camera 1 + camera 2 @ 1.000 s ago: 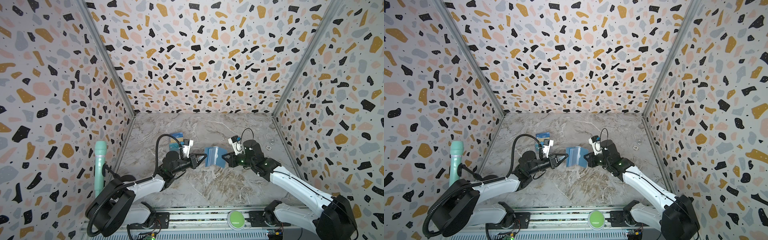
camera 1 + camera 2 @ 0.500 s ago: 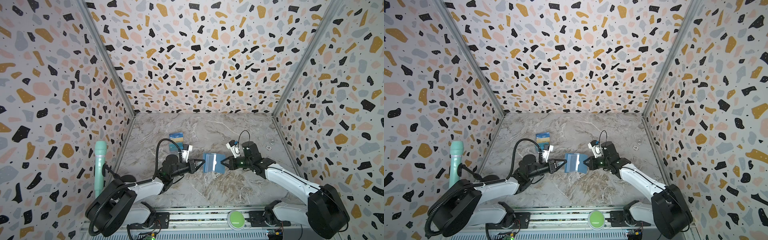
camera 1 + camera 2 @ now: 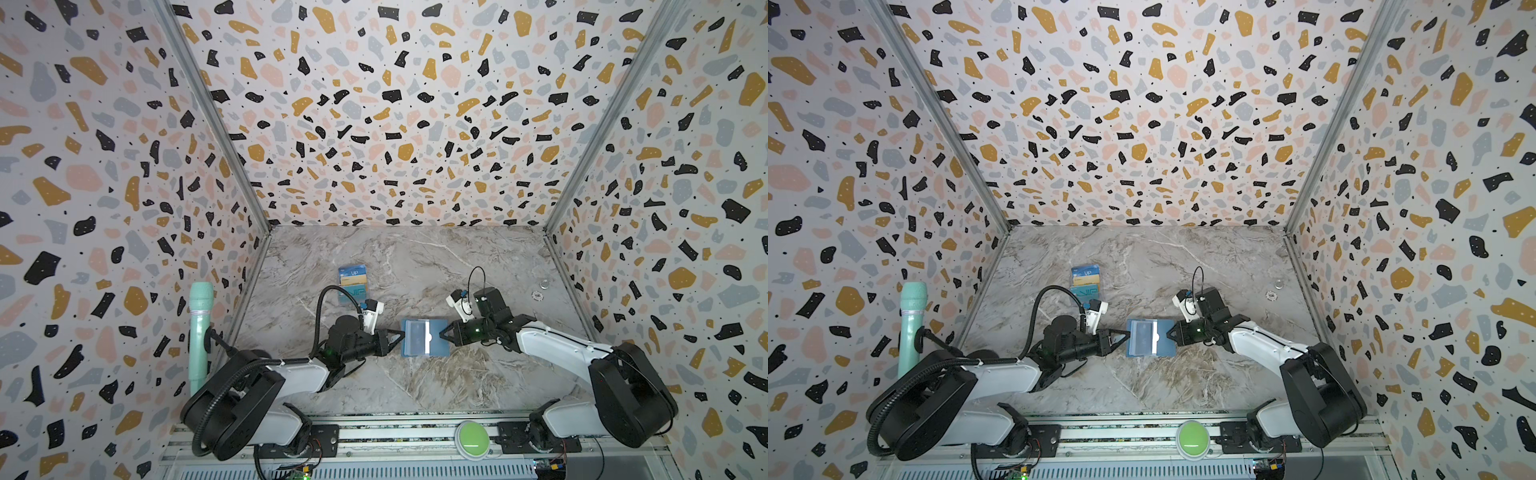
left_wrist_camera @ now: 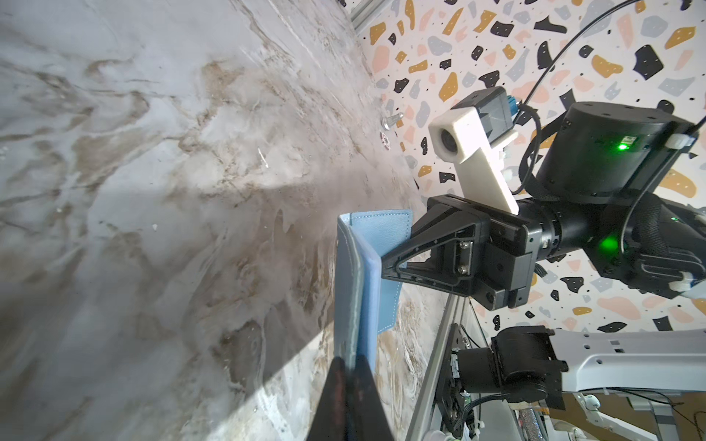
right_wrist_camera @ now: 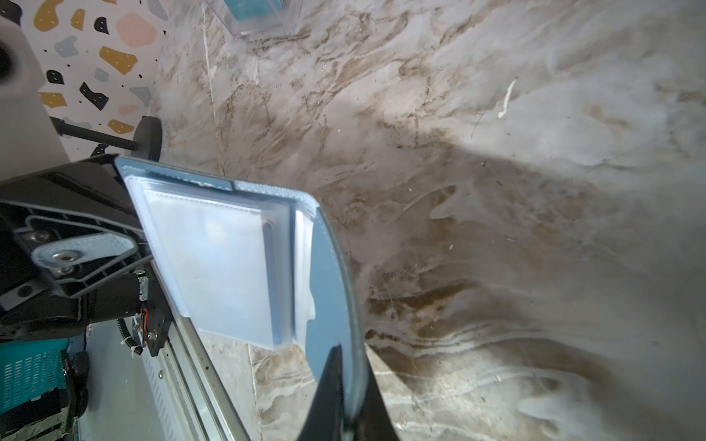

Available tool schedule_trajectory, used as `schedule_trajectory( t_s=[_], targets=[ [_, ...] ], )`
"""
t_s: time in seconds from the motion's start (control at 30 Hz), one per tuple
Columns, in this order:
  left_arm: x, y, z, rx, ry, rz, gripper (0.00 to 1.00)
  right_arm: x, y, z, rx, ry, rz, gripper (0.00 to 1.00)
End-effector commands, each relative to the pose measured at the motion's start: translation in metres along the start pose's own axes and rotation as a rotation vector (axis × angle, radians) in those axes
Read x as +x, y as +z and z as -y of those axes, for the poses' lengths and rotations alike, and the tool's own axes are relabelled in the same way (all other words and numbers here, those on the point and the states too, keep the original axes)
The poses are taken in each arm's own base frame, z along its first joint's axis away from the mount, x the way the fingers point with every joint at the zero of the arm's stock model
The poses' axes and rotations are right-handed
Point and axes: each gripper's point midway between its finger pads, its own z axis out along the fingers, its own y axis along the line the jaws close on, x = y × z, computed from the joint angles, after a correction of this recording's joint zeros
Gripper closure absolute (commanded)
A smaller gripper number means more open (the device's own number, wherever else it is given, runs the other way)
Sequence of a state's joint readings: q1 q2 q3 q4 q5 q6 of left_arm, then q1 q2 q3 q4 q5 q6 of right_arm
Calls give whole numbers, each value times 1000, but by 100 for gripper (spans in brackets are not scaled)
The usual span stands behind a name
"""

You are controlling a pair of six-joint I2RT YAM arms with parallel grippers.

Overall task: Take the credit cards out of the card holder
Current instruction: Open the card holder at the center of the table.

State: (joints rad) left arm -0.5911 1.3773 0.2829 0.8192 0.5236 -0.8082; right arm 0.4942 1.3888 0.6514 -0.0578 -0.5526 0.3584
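Note:
The dusty-blue card holder [image 3: 424, 343] [image 3: 1150, 343] hangs open over the middle of the table, stretched between my two grippers. My left gripper [image 3: 401, 333] [image 4: 349, 362] is shut on the edge of one cover. My right gripper [image 3: 441, 334] [image 5: 345, 355] is shut on the opposite cover [image 5: 328, 286]. Clear plastic sleeves [image 5: 221, 263] fan out inside; I cannot tell whether cards sit in them. The snap tab [image 5: 72, 254] lies against the left gripper's body. Blue and teal VIP credit cards [image 3: 353, 282] lie in a clear case at the back left.
A mint-green microphone-shaped object [image 3: 200, 332] stands against the left wall. A small chip [image 3: 537, 295] and a small metal piece [image 3: 544, 284] lie near the right wall. A green button [image 3: 471, 439] sits on the front rail.
Both grippers have lowered the card holder toward the table and pulled it open wider and flatter. Both grips have stayed on it.

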Motion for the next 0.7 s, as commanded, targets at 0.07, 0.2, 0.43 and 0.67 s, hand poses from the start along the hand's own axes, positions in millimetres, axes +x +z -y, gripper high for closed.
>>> schedule_trajectory(
  t_s=[0.07, 0.2, 0.43, 0.67],
  targets=[
    [9, -2, -23, -86, 22, -9, 100, -5, 4, 21, 120, -26, 6, 89],
    [15, -3, -39, -161, 25, -27, 98, -3, 12, 26, 165, -40, -18, 85],
    [19, -5, -51, -223, 34, -44, 87, 2, 26, 32, 220, -64, -54, 81],
    [24, -11, -71, -339, 54, -75, 73, -9, 21, 23, 281, -120, -31, 81]
  ],
)
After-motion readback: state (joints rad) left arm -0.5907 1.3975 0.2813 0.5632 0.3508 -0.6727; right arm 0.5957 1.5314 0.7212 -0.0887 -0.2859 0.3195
